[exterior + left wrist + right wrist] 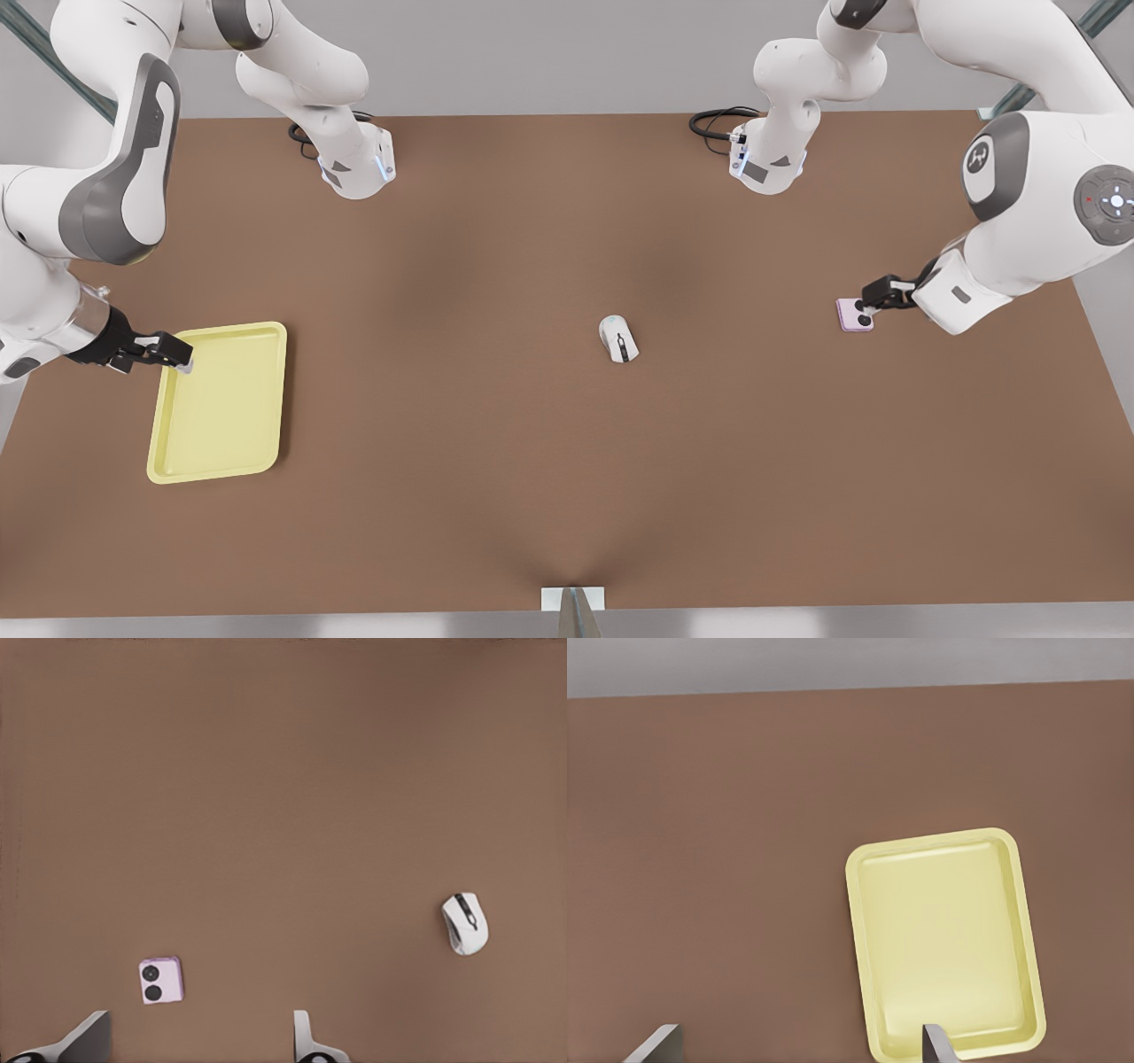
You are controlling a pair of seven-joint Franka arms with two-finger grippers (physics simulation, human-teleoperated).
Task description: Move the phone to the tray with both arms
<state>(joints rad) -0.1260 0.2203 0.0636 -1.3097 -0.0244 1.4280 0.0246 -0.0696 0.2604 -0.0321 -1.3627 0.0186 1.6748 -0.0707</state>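
The pale pink-lilac phone (854, 315) (161, 981) lies flat on the brown table at the front view's right, its black lenses facing up. My left gripper (875, 296) (195, 1042) hovers open over the phone's edge, and the phone is not between its fingers. At the front view's left sits the pale yellow tray (221, 403) (943, 939), with nothing in it. My right gripper (177, 354) (797, 1045) hangs open over the tray's rim at its near corner, holding nothing.
A white computer mouse (618, 338) (465, 923) lies near the table's middle, between phone and tray. Both arm bases and black cables (716, 120) stand at the table's back edge. The phone is well in from the table's edge on the front view's right.
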